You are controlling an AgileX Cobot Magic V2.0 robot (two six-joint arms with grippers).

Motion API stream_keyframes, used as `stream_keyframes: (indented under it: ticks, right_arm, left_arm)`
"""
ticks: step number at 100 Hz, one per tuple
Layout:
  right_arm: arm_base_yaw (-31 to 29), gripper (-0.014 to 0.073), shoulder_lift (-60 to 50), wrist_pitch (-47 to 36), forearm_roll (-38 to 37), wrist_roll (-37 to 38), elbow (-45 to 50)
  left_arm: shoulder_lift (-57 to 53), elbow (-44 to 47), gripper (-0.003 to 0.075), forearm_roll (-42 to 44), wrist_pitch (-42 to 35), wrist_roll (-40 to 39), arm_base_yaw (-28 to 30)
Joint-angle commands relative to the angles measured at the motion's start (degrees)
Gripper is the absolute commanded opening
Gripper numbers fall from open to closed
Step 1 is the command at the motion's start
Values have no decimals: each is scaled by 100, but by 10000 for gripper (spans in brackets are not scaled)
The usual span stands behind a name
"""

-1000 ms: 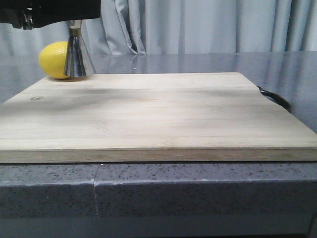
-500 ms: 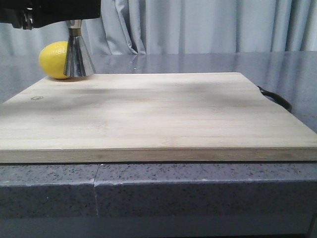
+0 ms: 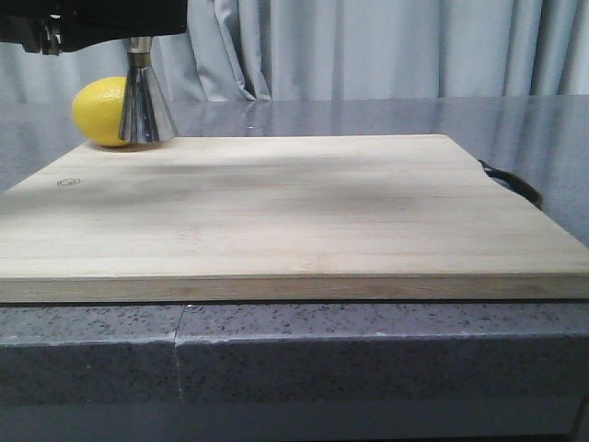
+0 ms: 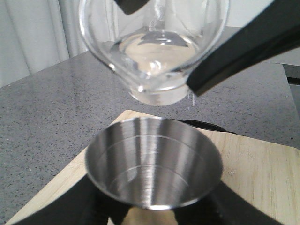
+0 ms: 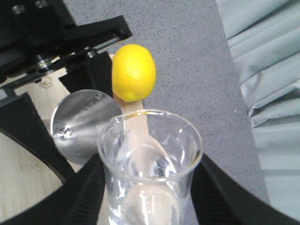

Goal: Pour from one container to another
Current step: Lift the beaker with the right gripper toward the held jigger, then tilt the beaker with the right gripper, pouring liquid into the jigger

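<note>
- Steel jigger (image 3: pixel 146 103) stands at the far left corner of the wooden cutting board (image 3: pixel 294 212), its upper cone hidden in the front view behind the dark body of the left arm.
- From the left wrist view, the left end effector (image 4: pixel 152 213) grips the jigger (image 4: pixel 153 161) on both sides, dark fingers closed against its walls; the open cup looks empty.
- Clear glass beaker (image 4: pixel 154 47) hangs tilted just above the jigger's mouth, its pouring lip toward the cup and some clear liquid pooled inside.
- The right end effector (image 5: pixel 147 197) is clamped around the beaker (image 5: pixel 150 168), one black finger (image 5: pixel 86 197) on each side of the glass.
- A yellow lemon (image 3: pixel 103 111) sits on the cutting board, just behind the jigger and at the board's far corner.
- Pale curtains (image 3: pixel 386 46) hang behind the counter.
</note>
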Motion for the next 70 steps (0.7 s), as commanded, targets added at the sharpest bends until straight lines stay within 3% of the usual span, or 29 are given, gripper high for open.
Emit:
stream_keyframes:
  ticks: [1,17,70]
  right_arm:
    - [63,292,-240,-232,-318,-334,-239]
    - [86,292,-240,-146,-330,-848,-239]
    - [86,292,-232,-211,-419,-1571,-239]
  left_arm:
    - [-244,-148,291,-569,509,-64,-57]
    - [-244,-148,291,-569,509,-64,-57]
    - [-244,-148,291,-569,509,-64,-57]
